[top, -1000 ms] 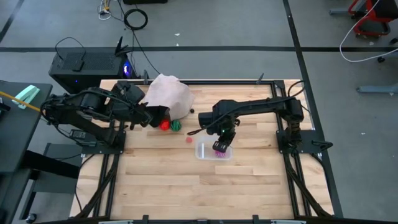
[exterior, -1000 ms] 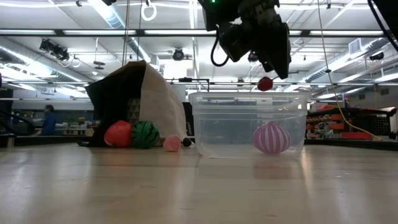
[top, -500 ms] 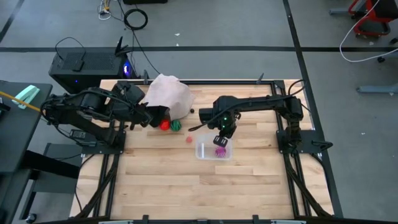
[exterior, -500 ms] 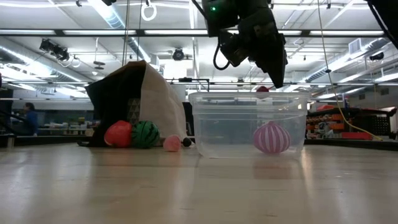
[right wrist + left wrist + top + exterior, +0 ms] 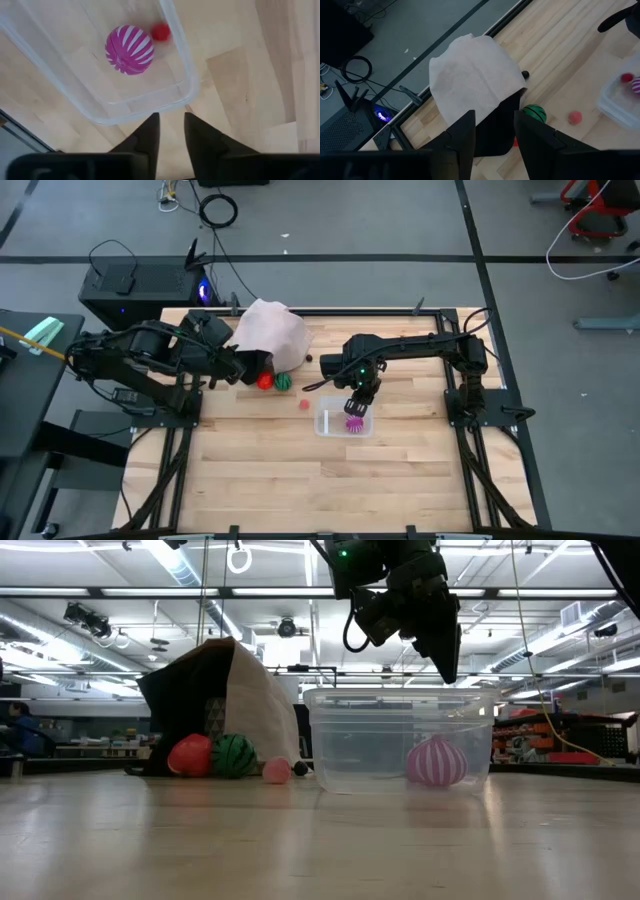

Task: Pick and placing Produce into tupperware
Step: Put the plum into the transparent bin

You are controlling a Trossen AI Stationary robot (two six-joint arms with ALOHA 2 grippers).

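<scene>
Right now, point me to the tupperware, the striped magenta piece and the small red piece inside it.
tupperware [image 5: 186,60], right wrist view, on its clear rim.
striped magenta piece [image 5: 129,49], right wrist view, middle of its top.
small red piece [image 5: 160,31], right wrist view, its centre, against the tub wall.

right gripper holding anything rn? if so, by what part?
Nothing held. The right gripper is empty above the tupperware; the small red piece lies inside beside the magenta one.
</scene>
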